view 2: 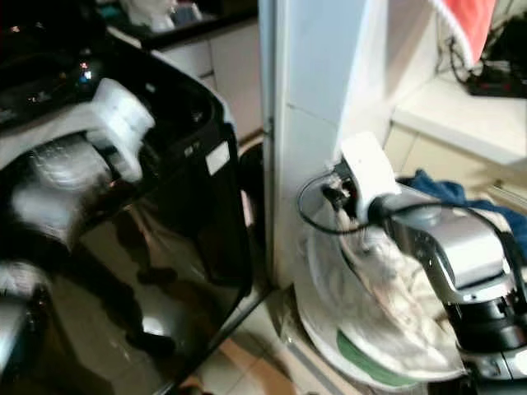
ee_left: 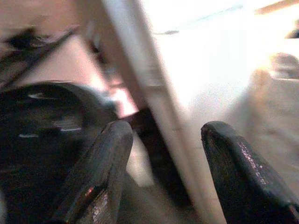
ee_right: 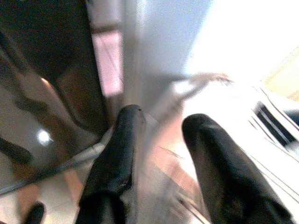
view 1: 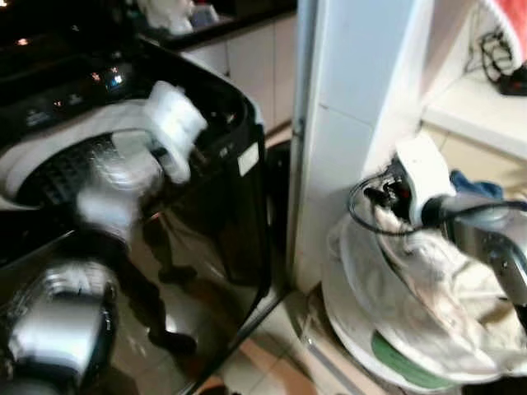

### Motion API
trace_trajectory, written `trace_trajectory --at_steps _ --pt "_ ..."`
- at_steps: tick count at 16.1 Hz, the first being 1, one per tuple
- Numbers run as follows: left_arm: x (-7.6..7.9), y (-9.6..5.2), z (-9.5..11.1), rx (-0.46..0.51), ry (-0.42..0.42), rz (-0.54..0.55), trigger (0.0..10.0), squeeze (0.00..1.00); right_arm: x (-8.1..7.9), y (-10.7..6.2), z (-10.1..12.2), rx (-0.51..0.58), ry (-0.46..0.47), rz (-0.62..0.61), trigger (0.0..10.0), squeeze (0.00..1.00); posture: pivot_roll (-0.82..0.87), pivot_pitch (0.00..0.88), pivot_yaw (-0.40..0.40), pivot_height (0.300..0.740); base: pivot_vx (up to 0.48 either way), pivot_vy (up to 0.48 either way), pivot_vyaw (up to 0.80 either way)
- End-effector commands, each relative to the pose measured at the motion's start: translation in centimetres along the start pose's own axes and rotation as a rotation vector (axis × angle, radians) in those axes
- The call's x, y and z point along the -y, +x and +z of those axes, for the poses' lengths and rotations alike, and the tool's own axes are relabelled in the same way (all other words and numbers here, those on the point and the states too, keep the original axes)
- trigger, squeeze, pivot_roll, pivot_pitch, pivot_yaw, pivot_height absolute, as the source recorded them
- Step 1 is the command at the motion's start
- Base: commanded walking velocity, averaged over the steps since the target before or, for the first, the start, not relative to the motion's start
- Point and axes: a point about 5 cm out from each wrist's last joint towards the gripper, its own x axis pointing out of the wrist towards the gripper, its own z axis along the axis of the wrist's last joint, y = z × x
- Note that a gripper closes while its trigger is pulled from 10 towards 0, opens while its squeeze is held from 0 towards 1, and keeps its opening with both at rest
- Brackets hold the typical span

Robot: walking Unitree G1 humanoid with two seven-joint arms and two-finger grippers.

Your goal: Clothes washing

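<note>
A black top-loading washing machine (view 1: 206, 214) stands at the left with its top open, and the drum (view 1: 66, 169) shows inside. My left arm (view 1: 169, 123) is blurred above the machine's top. The left gripper (ee_left: 168, 128) is open and holds nothing. At the right stands a white laundry basket (view 1: 346, 329) with cream clothes (view 1: 436, 280) heaped in it. My right arm (view 1: 461, 218) reaches over the basket. The right gripper (ee_right: 164, 115) is open just above the clothes and points towards the gap between the basket and the machine.
A white pillar (view 1: 346, 123) stands between the machine and the basket. A blue cloth (view 1: 473, 183) lies behind the basket. A white shelf (view 1: 478, 107) with black cables is at the back right, with a red cloth (view 2: 465, 25) hanging above it. The floor is tiled.
</note>
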Motion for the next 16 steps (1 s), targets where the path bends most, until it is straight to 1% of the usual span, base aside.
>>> trace_trajectory --at_steps 1,2,3,4,5,6,7,9,11,12,13,14,15,16 --pt "0.1 -0.2 2.0 0.07 0.016 -0.034 10.0 0.0 0.5 -0.1 0.0 0.0 -0.03 -0.012 10.0 1.0 -0.1 0.0 0.106 0.74 0.0 0.0 0.0" --pt "0.9 -0.3 2.0 0.083 -0.003 -0.077 10.0 0.0 0.7 -0.1 -0.4 -0.026 -0.045 -0.006 10.0 1.0 -0.1 0.0 0.103 0.74 0.0 0.0 0.0" --pt "2.0 -0.5 1.9 0.084 -0.019 -0.144 10.0 0.0 0.9 -0.3 -1.0 -0.063 -0.087 0.008 10.0 1.0 -0.1 0.0 0.098 0.74 0.0 0.0 0.0" --pt "3.7 -1.3 1.8 0.083 -0.038 -0.264 10.0 0.0 1.4 -0.8 -1.7 -0.12 -0.171 0.02 10.0 1.0 -0.1 0.0 0.096 0.74 0.0 0.0 0.0" --pt "4.4 -1.7 1.9 0.086 -0.049 -0.312 10.0 0.0 1.8 -1.1 -1.9 -0.138 -0.202 0.016 10.0 1.0 -0.1 0.0 0.096 0.74 0.0 0.0 0.0" --pt "5.5 -2.4 2.1 0.096 -0.078 -0.367 10.0 0.0 2.4 -1.8 -2.0 -0.164 -0.254 0.006 10.0 1.0 -0.1 0.0 0.099 0.74 0.0 0.0 0.0" --pt "6.5 -2.8 2.3 0.097 -0.109 -0.403 10.0 0.0 2.7 -2.5 -1.9 -0.188 -0.287 0.018 10.0 1.0 -0.1 0.0 0.101 0.74 0.0 0.0 0.0" --pt "7.3 -3.1 2.4 0.091 -0.129 -0.428 10.0 0.0 2.9 -3.2 -2.2 -0.224 -0.323 0.032 10.0 1.0 -0.1 0.0 0.102 0.74 0.0 0.0 0.0" --pt "7.8 -3.4 2.5 0.078 -0.139 -0.447 10.0 0.0 2.7 -3.1 -2.6 -0.233 -0.282 0.051 10.0 1.0 -0.1 0.0 0.104 0.74 0.0 0.0 0.0" --pt "7.9 -3.5 2.5 0.074 -0.142 -0.449 10.0 0.0 2.6 -3.1 -2.8 -0.237 -0.275 0.055 10.0 1.0 -0.1 0.0 0.102 0.74 0.0 0.0 0.0" --pt "8.1 -3.7 2.8 0.071 -0.147 -0.452 10.0 0.0 2.4 -3.2 -2.5 -0.199 -0.154 0.057 10.0 0.37 -0.1 0.0 0.1 0.74 0.0 0.0 0.0" --pt "8.1 -3.8 3.0 0.075 -0.155 -0.455 10.0 0.0 2.6 -3.5 -2.3 -0.207 -0.098 0.019 10.0 0.25 -0.09 0.0 0.095 0.74 0.0 0.0 0.0" --pt "8.2 -4.0 3.1 0.076 -0.156 -0.46 10.0 0.0 2.7 -3.9 -2.7 -0.231 -0.059 -0.015 10.0 0.0 -0.09 0.0 0.095 0.74 0.0 0.0 0.0" --pt "8.3 -4.1 3.1 0.076 -0.157 -0.461 10.0 0.0 2.6 -4.0 -2.8 -0.233 -0.041 -0.017 10.0 0.0 -0.1 0.0 0.096 0.74 0.0 0.0 0.0"
